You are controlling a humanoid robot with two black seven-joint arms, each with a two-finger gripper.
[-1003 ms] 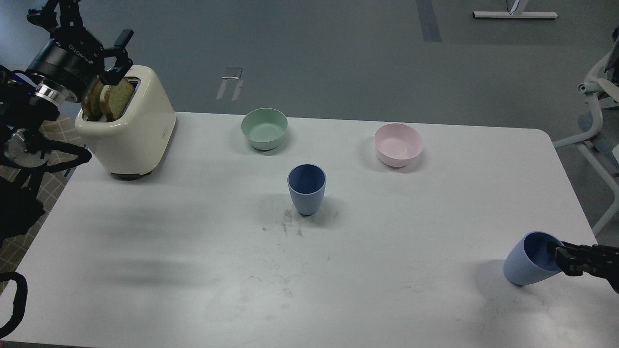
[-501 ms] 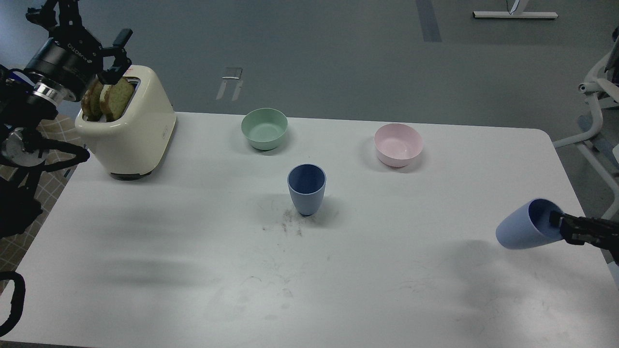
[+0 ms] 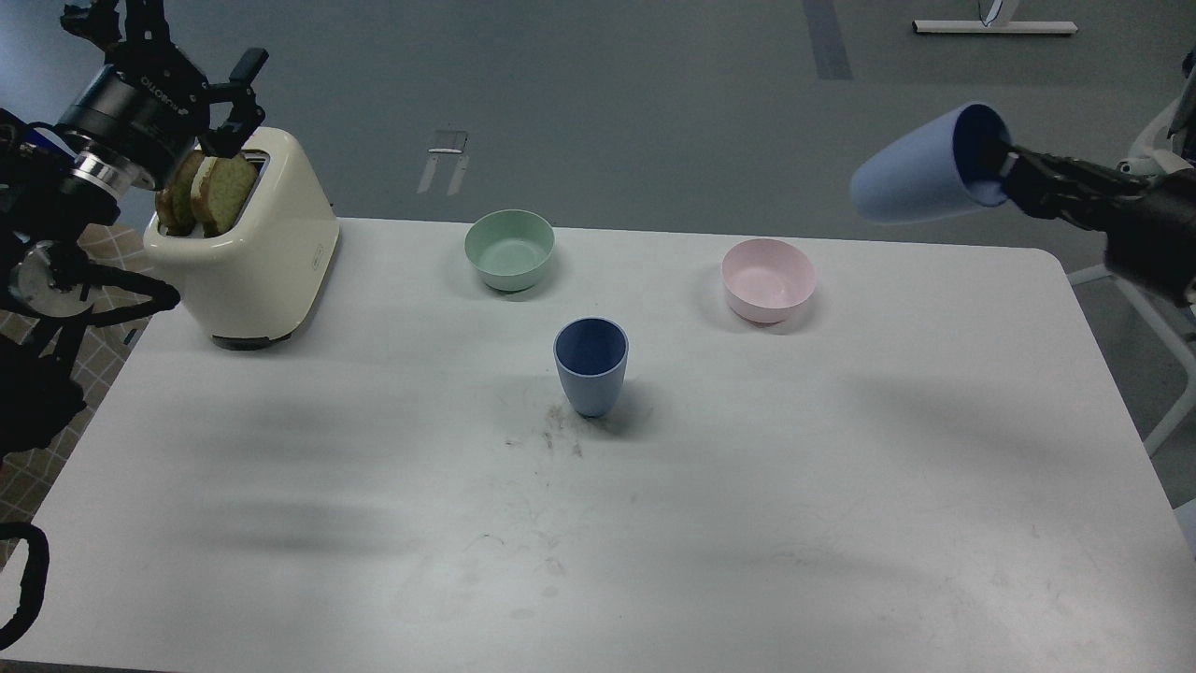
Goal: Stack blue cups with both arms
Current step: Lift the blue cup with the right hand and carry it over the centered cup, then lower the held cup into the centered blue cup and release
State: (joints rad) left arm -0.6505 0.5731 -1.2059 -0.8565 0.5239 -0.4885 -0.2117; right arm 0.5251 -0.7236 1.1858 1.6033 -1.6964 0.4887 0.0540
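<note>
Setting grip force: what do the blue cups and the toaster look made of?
Held blue cup and standing blue cup: likely matte plastic or a fibre composite; even colour, no glare. Toaster: glossy cream shell, plastic or enamelled metal; soft highlights, cannot tell which.

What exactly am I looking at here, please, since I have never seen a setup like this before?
This is a single view from a humanoid robot's own head, looking down at a white table. The black jointed things at both edges are its arms. The right gripper grips the rim of a blue cup, held high and tipped on its side. The left gripper hovers open above a cream toaster with two bread slices in it. On the table stand a second blue cup, upright, a mint-green bowl and a pale pink bowl. The job is to stack the two cups.
</note>
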